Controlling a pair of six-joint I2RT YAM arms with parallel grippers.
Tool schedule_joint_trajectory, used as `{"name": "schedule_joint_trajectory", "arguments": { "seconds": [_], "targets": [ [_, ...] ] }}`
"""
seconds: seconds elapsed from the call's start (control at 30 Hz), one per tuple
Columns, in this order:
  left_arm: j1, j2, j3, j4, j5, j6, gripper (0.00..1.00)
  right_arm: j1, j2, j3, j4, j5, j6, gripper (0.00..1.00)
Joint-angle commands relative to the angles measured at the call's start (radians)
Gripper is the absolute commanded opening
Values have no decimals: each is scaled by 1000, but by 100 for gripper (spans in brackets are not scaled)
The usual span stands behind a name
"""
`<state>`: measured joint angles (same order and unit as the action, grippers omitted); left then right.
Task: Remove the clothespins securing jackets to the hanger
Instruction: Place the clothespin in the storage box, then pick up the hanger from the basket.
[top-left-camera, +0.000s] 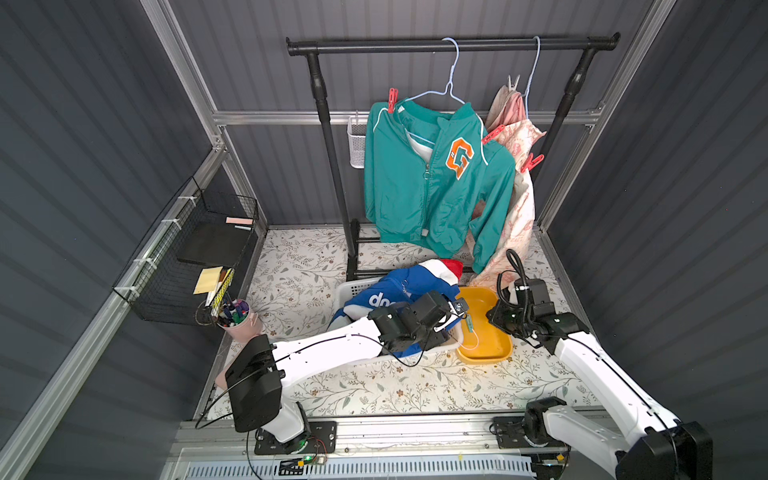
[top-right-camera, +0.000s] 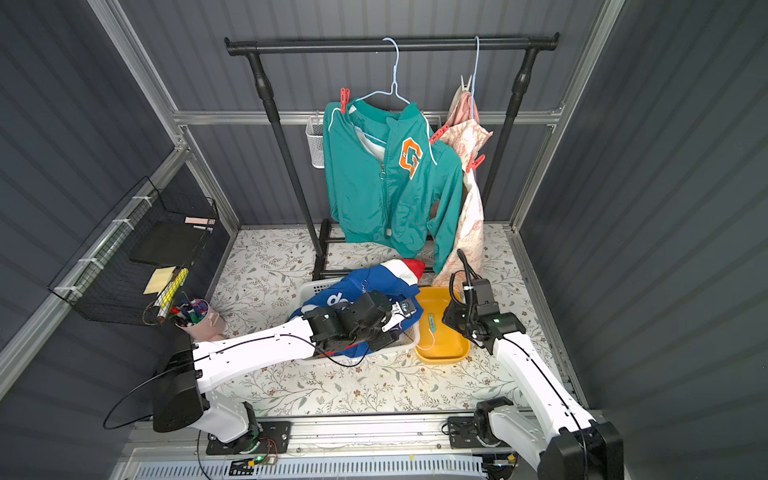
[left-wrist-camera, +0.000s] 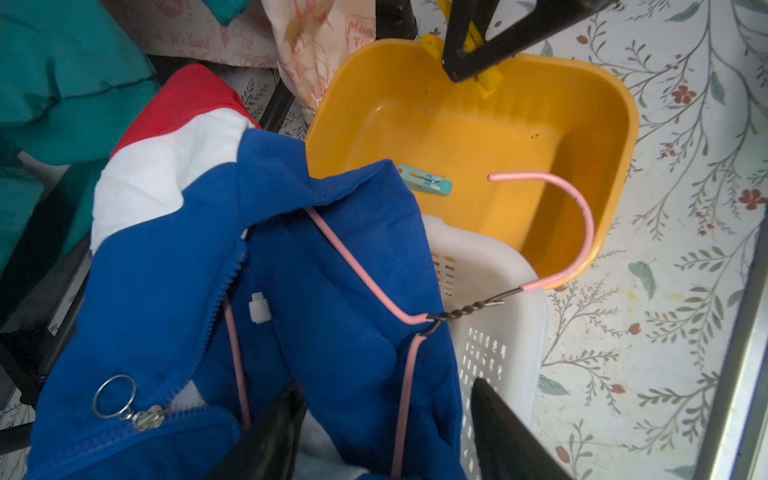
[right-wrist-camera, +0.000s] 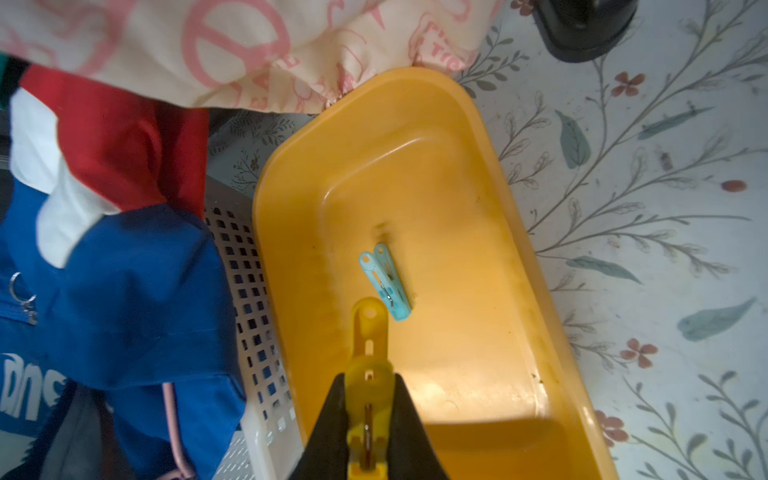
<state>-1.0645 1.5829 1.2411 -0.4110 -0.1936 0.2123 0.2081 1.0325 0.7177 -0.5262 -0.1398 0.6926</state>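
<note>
Starting with the black metal clothes rail (top-left-camera: 453, 45), we see the teal zip jacket with the orange letter patch (top-left-camera: 415, 187) and the cream jacket with pink print (top-left-camera: 521, 199) hanging from it. The blue jacket with red and white panels (top-left-camera: 395, 291) lies off the rail, heaped in the white perforated plastic basket (left-wrist-camera: 490, 291). Its pink wire hanger (left-wrist-camera: 519, 176) is inside it, the hook reaching out over the neighbouring tub. That yellow plastic tub (right-wrist-camera: 457, 187) sits right against the basket on the floral-print table (top-left-camera: 374, 386). The left gripper (left-wrist-camera: 386, 395) hovers over the blue jacket with its jaws apart and nothing between them. The right gripper (right-wrist-camera: 370, 378) hangs above the tub, clamped on a yellow plastic clothespin (right-wrist-camera: 370, 332). 1 teal plastic clothespin (right-wrist-camera: 384, 282) already lies on the tub floor. We judge the step in hand to be the drop. We should let go low over the tub's middle, clear of the rim and the pink hook, so the pin neither bounces out nor snags. On the hanging jackets we count 3 red clothespins (top-left-camera: 392, 99) and 1 whitish clothespin (top-left-camera: 513, 82) not yet removed.
</note>
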Motion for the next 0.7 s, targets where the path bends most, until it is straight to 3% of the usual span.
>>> {"name": "schedule_joint_trajectory", "arguments": {
  "seconds": [0.0, 0.07, 0.17, 0.43, 0.67],
  "targets": [
    [-6, 29, -19, 8, -25, 15, 63, -7, 10, -14, 15, -4, 36, 33],
    [-6, 40, -22, 8, -22, 21, 62, -7, 11, -13, 10, 5, 35, 48],
    [-8, 46, -29, 16, -16, 27, 62, -9, 5, -10, 9, 11, 28, 61],
    [-8, 108, -28, 37, -66, 28, 53, -9, 14, 30, -24, -12, 33, 73],
    [-9, 141, -19, 67, -109, 29, 32, -8, -24, 54, -29, -13, 5, 84]
  ]
}}
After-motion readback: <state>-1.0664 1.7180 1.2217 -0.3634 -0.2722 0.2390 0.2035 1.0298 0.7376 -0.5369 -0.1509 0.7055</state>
